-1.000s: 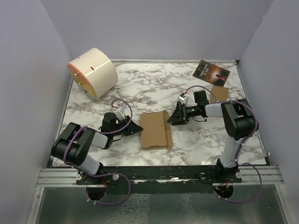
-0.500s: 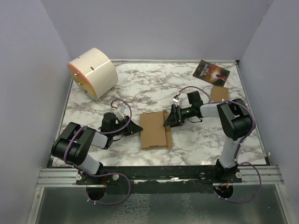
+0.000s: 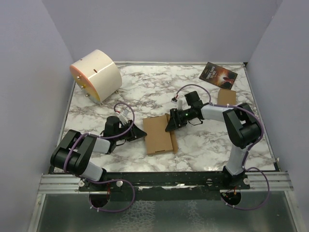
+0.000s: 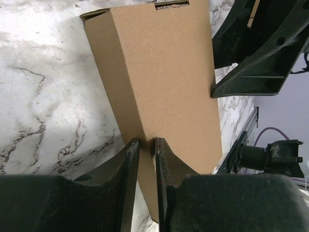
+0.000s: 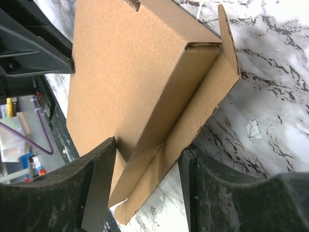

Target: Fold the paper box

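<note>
**A:** Marble table [image 3: 145,87], lilac walls on three sides. Where's the box?

**B:** The box [image 3: 158,134] lies flat near the front middle of the table, between the two arms. It already reads as a shallow rectangle, with the top panel down and a side wall formed on the left.

**A:** Finished, then?

**B:** Not by my reckoning. Along its right side a flap [image 5: 193,121] lies out on the marble, and the tab at its end stands up, untucked.

**A:** And the grippers?

**B:** The left gripper [image 4: 146,141] is at the box's left edge. Its jaws are nearly together and pinch the cardboard there. The right gripper [image 5: 149,145] has its jaws spread, one finger over the top panel and the other beyond the loose flap. It straddles the flap and is not clamped on it.

**A:** What's left to do?

**B:** Likely raising that flap and tucking it in while the left side is held steady. I can't tell whether the far edge is locked.

**A:** Anything else about?

**B:** A pale drum [image 3: 96,75] sits far left. A booklet [image 3: 218,75] is in the far right corner with a small box [image 3: 226,96] just beside it. All are well apart from the work.
</note>
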Motion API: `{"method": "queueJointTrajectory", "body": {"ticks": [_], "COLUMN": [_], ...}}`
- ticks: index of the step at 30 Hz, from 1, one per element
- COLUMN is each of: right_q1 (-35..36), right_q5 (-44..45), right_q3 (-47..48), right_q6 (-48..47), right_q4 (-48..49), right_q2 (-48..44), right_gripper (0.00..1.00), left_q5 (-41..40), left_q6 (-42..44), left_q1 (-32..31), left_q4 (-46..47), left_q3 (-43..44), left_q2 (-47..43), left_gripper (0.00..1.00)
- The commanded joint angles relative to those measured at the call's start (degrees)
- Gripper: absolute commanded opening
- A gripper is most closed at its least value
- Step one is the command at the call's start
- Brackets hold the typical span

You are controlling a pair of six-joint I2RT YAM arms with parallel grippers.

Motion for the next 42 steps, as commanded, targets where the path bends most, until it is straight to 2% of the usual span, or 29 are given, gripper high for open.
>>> {"method": "queueJointTrajectory", "body": {"ticks": [1,6,11,16,18,23,27,31,37,42], "right_q1": [1.51,3.46,6.21,8.95,10.07,11.62,11.4,7.96,-0.27,-7.62], "right_q5": [11.17,16.52,20.98,25.65,27.51,29.19,26.4,20.07,5.6,-5.48], "right_q3": [2.2,4.02,6.04,7.46,7.97,8.73,9.07,9.23,8.04,7.63], "right_q6": [-5.16,-7.61,-10.13,-12.09,-12.73,-13.82,-14.12,-15.24,-18.35,-22.05], "right_q4": [-4.01,-5.84,-7.93,-9.43,-9.96,-10.7,-11.64,-12.52,-13.55,-13.57], "right_q2": [-0.17,-0.31,0.39,0.79,0.88,0.92,0.61,-0.98,-3.45,-5.61], "right_gripper": [0.53,0.52,0.43,0.41,0.36,0.35,0.42,0.51,0.73,0.75], "left_q5": [1.03,0.9,0.46,-0.17,-0.28,-0.68,-0.68,-0.79,-1.51,-1.31], "left_q6": [0.25,-0.29,-0.15,0.06,0.03,0.61,2.11,4.02,7.79,10.52], "left_q1": [-0.78,-1.74,-2.8,-3.64,-3.84,-4.11,-4.11,-4.11,-4.02,-3.93], "left_q4": [-5.75,-6.59,-8.44,-10.11,-10.51,-11.55,-12.47,-13.55,-17.42,-19.93], "left_q3": [0.72,1.8,3.57,4.72,5.15,6.25,6.99,7.86,11.07,13.73], "left_q2": [-0.48,-1.13,-1.4,-2.09,-2.3,-1.98,-1.38,-0.68,0.75,1.59], "left_gripper": [0.21,0.21,0.21,0.21,0.21,0.21,0.21,0.22,0.24,0.27]}}
